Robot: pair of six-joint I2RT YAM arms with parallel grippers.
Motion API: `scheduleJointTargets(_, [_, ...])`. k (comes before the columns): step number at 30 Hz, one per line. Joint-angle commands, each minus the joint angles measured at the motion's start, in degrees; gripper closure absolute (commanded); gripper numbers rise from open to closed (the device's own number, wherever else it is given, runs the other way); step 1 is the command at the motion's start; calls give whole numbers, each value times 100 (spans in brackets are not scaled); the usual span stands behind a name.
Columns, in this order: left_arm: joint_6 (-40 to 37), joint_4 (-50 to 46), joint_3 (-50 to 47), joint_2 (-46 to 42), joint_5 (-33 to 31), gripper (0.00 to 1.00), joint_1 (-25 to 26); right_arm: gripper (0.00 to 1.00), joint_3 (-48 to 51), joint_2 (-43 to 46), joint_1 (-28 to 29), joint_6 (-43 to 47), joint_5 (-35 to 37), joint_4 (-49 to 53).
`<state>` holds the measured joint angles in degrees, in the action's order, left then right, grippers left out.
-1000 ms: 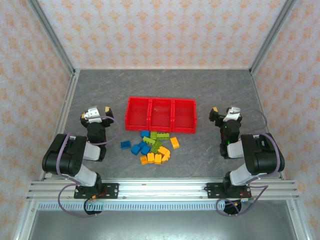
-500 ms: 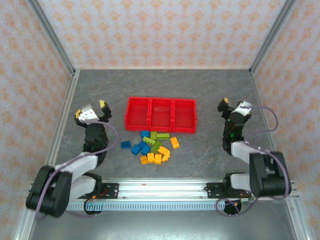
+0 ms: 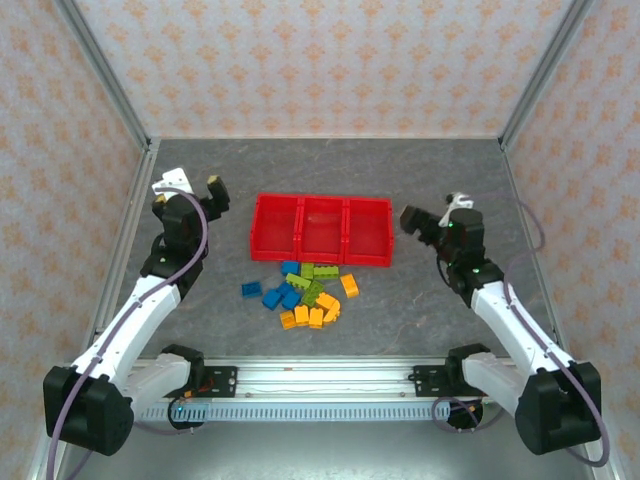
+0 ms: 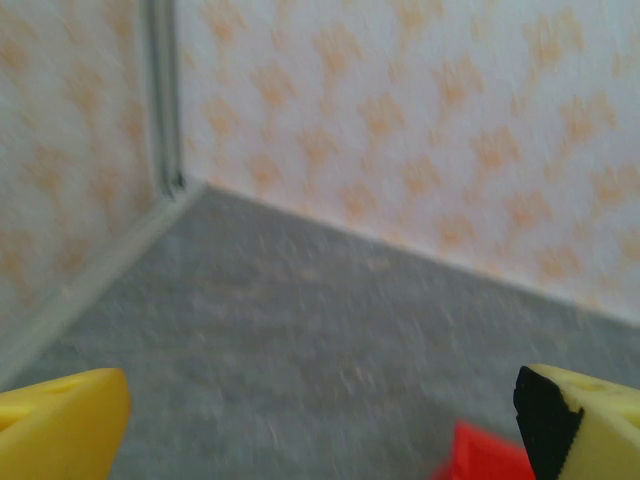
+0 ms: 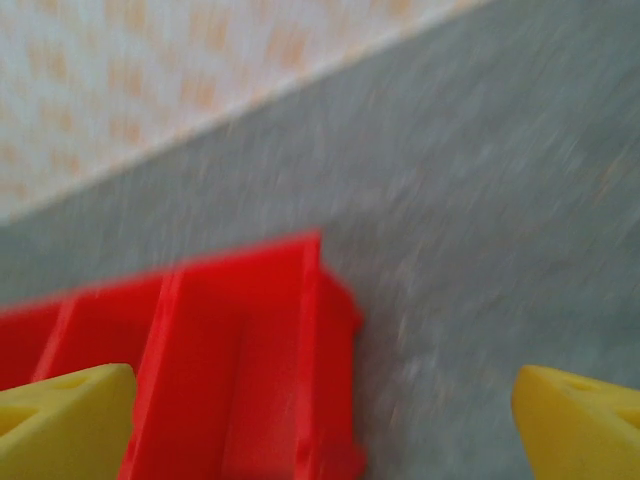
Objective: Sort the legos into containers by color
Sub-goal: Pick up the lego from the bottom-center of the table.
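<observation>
Top external view: the left hand (image 3: 192, 186) hangs raised at the far left of the worktop (image 3: 320, 165), and the right hand (image 3: 431, 212) hangs just right of the red tray (image 3: 320, 199). Both are spread wide with nothing between their fingers. In the left wrist view the yellow fingers (image 4: 60, 420) frame blurred bare grey surface and one red corner of the tray (image 4: 480, 455). In the right wrist view the tray's right end (image 5: 240, 350) sits between and beyond the fingers (image 5: 585, 415).

Most of the bricks (image 3: 305, 293) lie in a loose heap on the worktop just near of the tray, blue, green and orange pieces touching. None appears to be in a compartment, so sorting looks not yet begun.

The main risk is the packing. Fingers this wide, closing on one brick, could catch a neighbour of another colour or scatter the heap. The far bricks sit just beside the tray's near wall, so a finger coming down there might strike the thin wall and shove the light tray. If both arms go for the heap together they could collide over it
</observation>
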<state>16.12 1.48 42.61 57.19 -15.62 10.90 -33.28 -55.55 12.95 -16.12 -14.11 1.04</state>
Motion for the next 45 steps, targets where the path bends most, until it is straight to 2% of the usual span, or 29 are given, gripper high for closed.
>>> scheduleJointTargets(1, [853,-1472,162,-88,1274,1,10,5,314,328,515,-162,-290,1198])
scheduleJointTargets(5, [1373,-1956,-6,-321,1903,1,61,4,413,320,1502,-643,120,1334])
scheduleJointTargets(13, [1003,-3147,219,-1129,2580,1,133,7,22,-841,2743,-789,669,1626])
scheduleJointTargets(17, [928,-3681,369,-1634,2593,1,132,11,-383,-1609,3133,-746,1002,1843])
scheduleJointTargets(21, [991,-3830,204,-1992,2699,1,132,15,-712,-2193,3468,-642,1185,1807])
scheduleJointTargets(24, [1079,-3854,91,-2128,2800,1,134,19,-988,-2600,3637,-595,1354,1930])
scheduleJointTargets(28, [1148,-3800,83,-2261,2616,1,132,26,-1237,-3101,3740,-600,1464,2102])
scheduleJointTargets(37, [1147,-3770,35,-2275,2570,1,137,37,-1392,-3389,3801,-964,1894,2219])
scheduleJointTargets(45, [1060,-3695,13,-2114,2867,1,133,39,-1647,-3811,3843,-933,1903,2133])
